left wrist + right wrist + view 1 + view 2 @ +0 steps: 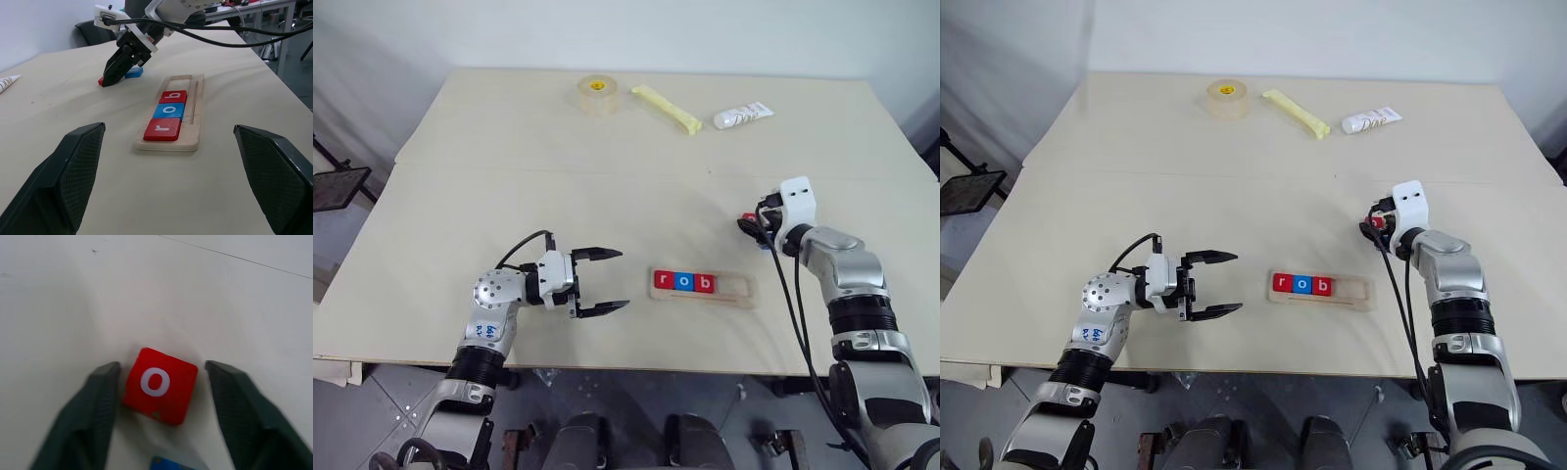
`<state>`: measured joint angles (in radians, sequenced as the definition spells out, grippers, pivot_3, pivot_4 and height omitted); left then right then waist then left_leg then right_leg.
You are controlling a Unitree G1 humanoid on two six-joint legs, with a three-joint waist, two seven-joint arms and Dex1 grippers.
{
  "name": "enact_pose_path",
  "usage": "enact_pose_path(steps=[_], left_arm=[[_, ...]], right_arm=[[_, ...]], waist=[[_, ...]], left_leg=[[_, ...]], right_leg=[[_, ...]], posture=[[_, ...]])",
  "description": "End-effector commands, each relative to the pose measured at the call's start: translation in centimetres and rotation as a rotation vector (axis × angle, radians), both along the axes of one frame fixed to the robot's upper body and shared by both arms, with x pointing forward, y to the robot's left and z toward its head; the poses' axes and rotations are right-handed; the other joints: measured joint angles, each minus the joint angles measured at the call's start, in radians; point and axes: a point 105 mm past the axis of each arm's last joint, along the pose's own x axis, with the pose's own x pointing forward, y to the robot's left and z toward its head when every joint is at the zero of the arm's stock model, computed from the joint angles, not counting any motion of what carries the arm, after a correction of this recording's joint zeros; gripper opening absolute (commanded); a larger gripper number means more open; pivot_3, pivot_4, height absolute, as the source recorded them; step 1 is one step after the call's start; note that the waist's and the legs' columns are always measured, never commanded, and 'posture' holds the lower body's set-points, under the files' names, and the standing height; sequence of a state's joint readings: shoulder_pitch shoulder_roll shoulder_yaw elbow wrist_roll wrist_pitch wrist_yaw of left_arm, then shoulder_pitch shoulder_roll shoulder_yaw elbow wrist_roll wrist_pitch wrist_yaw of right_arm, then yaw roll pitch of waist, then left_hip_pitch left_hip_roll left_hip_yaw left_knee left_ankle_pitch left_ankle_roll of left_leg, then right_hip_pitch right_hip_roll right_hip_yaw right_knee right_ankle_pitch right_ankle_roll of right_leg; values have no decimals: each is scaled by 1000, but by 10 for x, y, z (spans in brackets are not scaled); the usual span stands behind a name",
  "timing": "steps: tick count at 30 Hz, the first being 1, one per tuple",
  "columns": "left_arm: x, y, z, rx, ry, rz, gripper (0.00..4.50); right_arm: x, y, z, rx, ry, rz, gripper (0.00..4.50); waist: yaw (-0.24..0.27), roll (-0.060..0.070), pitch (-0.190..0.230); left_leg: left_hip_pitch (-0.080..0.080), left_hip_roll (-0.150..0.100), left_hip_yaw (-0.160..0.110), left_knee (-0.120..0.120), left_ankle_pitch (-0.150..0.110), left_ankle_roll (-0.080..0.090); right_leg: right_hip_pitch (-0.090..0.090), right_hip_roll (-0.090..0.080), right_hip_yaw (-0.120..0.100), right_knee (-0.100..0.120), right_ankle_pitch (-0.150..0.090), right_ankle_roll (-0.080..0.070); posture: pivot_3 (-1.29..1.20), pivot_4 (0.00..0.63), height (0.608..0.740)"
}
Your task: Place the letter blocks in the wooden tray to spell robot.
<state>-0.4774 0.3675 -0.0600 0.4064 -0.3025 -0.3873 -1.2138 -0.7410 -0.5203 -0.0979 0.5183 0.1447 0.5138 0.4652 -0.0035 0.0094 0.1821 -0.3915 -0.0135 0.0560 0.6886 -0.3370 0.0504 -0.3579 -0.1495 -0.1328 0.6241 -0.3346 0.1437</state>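
Red o tile (159, 391) – right of the tray (732, 290) – light, rigid, thin: right gripper (161, 406) straddles it unclamped; grip opposite edges; left gripper (603, 282) spread, empty.

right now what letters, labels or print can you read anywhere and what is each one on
"r" on the red letter block at one end of the wooden tray.
"o" on the blue block next to it.
"b" on the red block third in the row.
"o" on the red block on the table between the right gripper fingers.
Print on the white tube: too small to read.
Tape roll label: unreadable.
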Motion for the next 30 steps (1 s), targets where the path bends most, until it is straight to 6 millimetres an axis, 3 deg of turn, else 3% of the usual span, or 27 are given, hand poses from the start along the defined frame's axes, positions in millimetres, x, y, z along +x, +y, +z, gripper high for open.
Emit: enact_pose_path(steps=[1, 5, 10, 15, 19, 25, 30], left_arm=[[-1, -1, 7, -15, -36, -2, 4500], [0, -1, 7, -17, -34, 1, 4500], [1, -2, 7, -18, -30, -1, 4500], [3, -3, 7, -19, -28, -3, 4500], [3, -2, 6, -15, -21, -14, 4500], [2, -2, 6, -15, -18, -18, 4500], [0, -3, 5, -12, -7, -31, 4500]], right_arm=[[-3, -6, 6, 6, -25, -41, 1611], [-7, -8, 23, 18, -95, -70, 1460], [-15, -10, 58, 36, -223, -82, 1460], [-38, -21, 83, 47, -274, -112, 1460], [-71, -33, 71, 29, -243, -186, 1460], [-115, -24, 37, 101, -200, -274, 1460], [-137, -20, 3, 112, -120, -337, 1460]], waist=[[1, 0, 0], [1, 0, 0], [-1, 0, 0], [6, 0, 0], [16, 0, 0], [19, 0, 0], [18, 0, 0]], left_leg=[[0, 0, 0, 0, 0, 0], [0, 0, 0, 0, 0, 0], [0, 0, 0, -1, 0, 0], [0, 0, 0, -1, 0, 0], [0, -1, -2, -2, 0, 0], [0, -1, 0, -4, 0, 0], [1, -1, 2, -4, 1, 0]], right_leg=[[0, 0, 0, 0, 0, 0], [0, 0, 0, 0, 0, 0], [-1, 0, 0, 0, 0, 0], [-1, 0, 0, 0, 0, 0], [-1, 0, 0, 0, 0, 0], [-2, 0, 1, 0, 0, 0], [-1, 0, 2, 0, 0, 0]], posture=[[0, 150, 740], [0, 150, 740], [0, 150, 740], [0, 150, 740], [0, 150, 740], [0, 150, 740], [0, 150, 740]])
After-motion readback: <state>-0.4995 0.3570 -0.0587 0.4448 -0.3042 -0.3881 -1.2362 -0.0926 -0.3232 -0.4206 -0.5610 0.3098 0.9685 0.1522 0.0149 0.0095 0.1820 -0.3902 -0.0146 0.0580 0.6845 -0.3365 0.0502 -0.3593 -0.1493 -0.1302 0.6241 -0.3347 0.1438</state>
